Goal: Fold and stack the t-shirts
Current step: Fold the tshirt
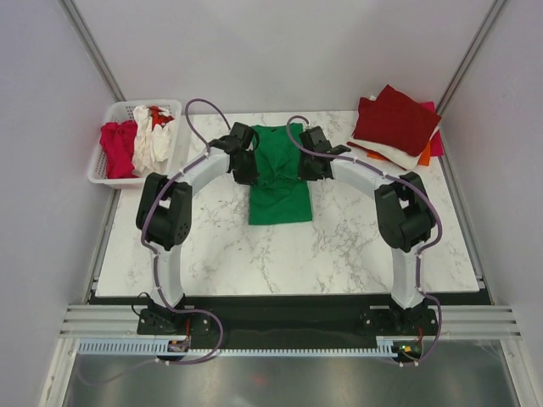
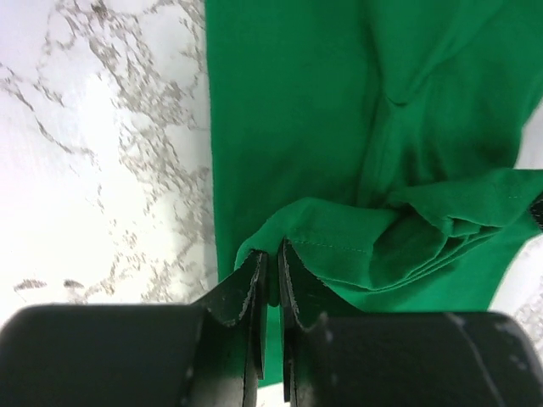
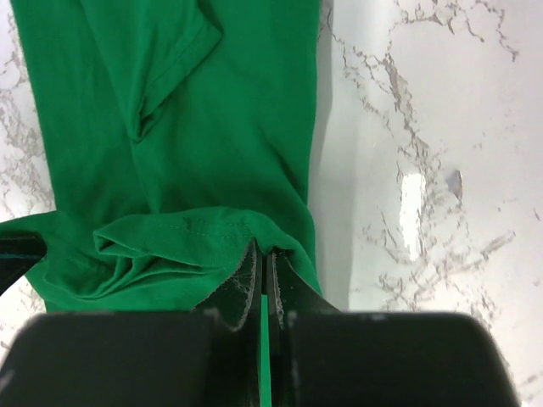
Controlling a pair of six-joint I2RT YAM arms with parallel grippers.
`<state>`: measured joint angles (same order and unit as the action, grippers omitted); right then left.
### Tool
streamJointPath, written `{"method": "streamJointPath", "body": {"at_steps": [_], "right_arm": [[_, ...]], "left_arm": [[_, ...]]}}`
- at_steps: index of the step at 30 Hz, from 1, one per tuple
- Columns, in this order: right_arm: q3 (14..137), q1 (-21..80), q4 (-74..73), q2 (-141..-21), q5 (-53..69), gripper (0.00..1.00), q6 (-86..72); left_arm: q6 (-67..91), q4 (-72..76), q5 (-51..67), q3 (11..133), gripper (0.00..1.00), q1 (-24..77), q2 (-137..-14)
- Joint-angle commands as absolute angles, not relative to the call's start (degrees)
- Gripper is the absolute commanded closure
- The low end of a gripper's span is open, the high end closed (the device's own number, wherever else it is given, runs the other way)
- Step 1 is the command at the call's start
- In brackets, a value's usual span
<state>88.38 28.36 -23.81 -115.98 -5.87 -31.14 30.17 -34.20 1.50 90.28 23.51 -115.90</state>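
L gripper (image 2: 271, 254): fingers pressed nearly together, pinching a bunched, hemmed edge of the green t-shirt (image 2: 322, 127). A green strip shows in the slit btwn them. Rest of the shirt lies flat ahead of and to the right of these fingers. Bare marble table (image 2: 102, 170) is to their left.

R gripper (image 3: 261, 254): same state, fingers nipped on a folded-over hemmed edge, green visible btwn them. Shirt spreads ahead of and left of these fingers w/ a sleeve folded in on top; marble to their right.

Top view: grippers flank the shirt's far half, one each side. Shirt is a narrow strip mid-table, its near end toward the arm bases.

Well right of the R fingers: pile of folded shirts (image 1: 396, 119), dark red on top. Well left of the L fingers: white basket (image 1: 100, 174) w/ loose shirts (image 1: 119, 151) inside.
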Motion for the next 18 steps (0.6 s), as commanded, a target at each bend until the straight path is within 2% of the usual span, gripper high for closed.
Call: {"method": "streamJointPath", "body": {"at_steps": [1,3,4,5,6,7,8,10,14,18], "right_arm": [[92.54,26.99,-22.76,-118.91,-5.01,1.0,-30.15],[94.64,26.46,-23.11,-121.01,-4.31,0.99,-30.14],[95.35,25.85,-23.29,-121.63,-3.96,0.91,-30.06],[96.14,25.49,-23.73,-122.77,-3.61,0.85,-29.97],[98.24,24.97,-24.17,-123.22,-3.52,0.76,-30.06],[99.39,24.26,-24.52,-123.66,-3.08,0.53,-30.06],[100.71,23.74,-25.57,-124.27,-2.9,0.41,-30.06],[105.36,22.86,-27.06,-124.54,-2.64,0.19,-29.19],[109.86,22.59,-30.14,-121.56,-3.77,0.09,-26.03],[99.81,22.59,-28.66,-111.29,-2.56,0.11,-25.75]], "left_arm": [[26.46,-35.94,-0.69,95.09,0.85,22.59,-118.82],[25.76,-37.26,-1.58,97.72,0.83,22.41,-121.1],[25.4,-37.7,-1.06,98.78,0.8,21.98,-121.9],[25.23,-38.05,-0.88,100.01,0.67,21.89,-122.86],[25.14,-38.4,-0.53,103.06,0.61,21.45,-124.18],[24.88,-39.63,1.04,105.1,0.54,21.36,-125.06],[24.7,-40.51,1.49,107.29,0.4,21.36,-125.68],[24.0,-44.19,1.5,114.94,0.32,21.36,-126.73],[23.91,-46.84,-1.84,118.75,0.25,21.36,-122.18],[25.92,-46.41,-3.87,107.89,0.27,22.06,-113.57]]}}
